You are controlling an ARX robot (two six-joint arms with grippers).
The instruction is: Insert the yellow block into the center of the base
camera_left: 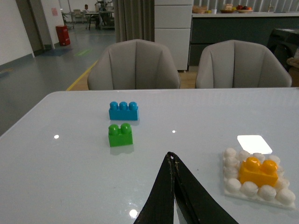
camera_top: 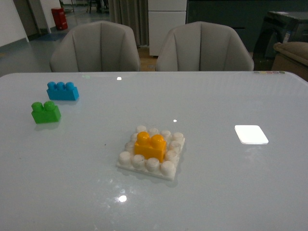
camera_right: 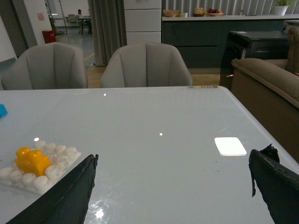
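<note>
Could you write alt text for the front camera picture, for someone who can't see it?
A small yellow block sits pressed onto the middle of a white studded base on a glossy pale table. A green brick and a blue brick lie apart at the far left, a flat white rectangle to the right, and two grey chairs stand behind.

Glossy pale table (camera_top: 216, 192) carries the studded white base (camera_top: 144, 166) near the middle, a green brick (camera_top: 45, 112) and blue brick (camera_top: 62, 91) close together on the left, and a flat white rectangle (camera_top: 250, 134) on the right.
</note>
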